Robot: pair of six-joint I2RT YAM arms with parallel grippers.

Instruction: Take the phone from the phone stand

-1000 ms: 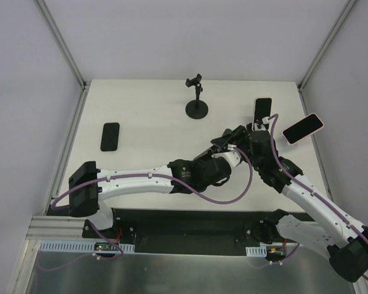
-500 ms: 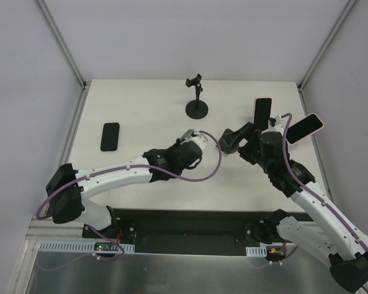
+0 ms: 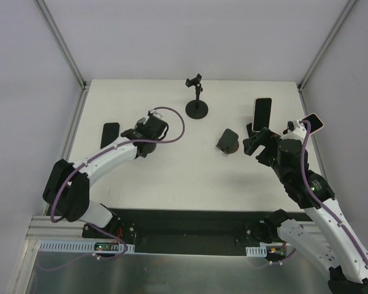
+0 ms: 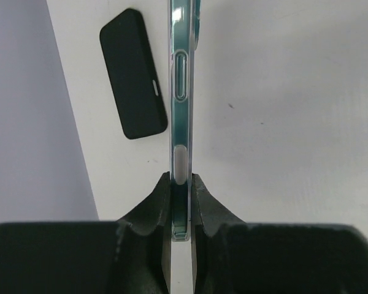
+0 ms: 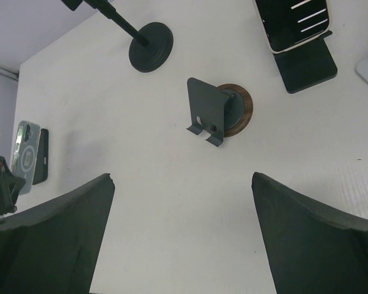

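The phone [image 4: 181,110], teal in a clear case, is seen edge-on in the left wrist view, and my left gripper [image 4: 181,202] is shut on its lower end. It hangs over the table's left side, close to a black phone [image 4: 134,73]. In the right wrist view the held phone [image 5: 23,154] shows its ringed back. The phone stand [image 3: 228,141], a dark plate on a round wood-rimmed base [image 5: 211,112], stands with nothing on it. My right gripper [image 3: 253,142] is open just right of the stand, and in its own wrist view the right gripper [image 5: 183,179] has only table between its fingers.
A tall clamp stand [image 3: 197,98] rises at the back centre. Another phone [image 3: 262,113] leans on a black stand at the back right. A pink-cased phone [image 3: 313,122] lies near the right edge. The black phone [image 3: 110,136] lies flat at the left.
My left arm has swung from the stand across to the left side, carrying the phone. My right gripper has opened wide and drawn back from the stand.
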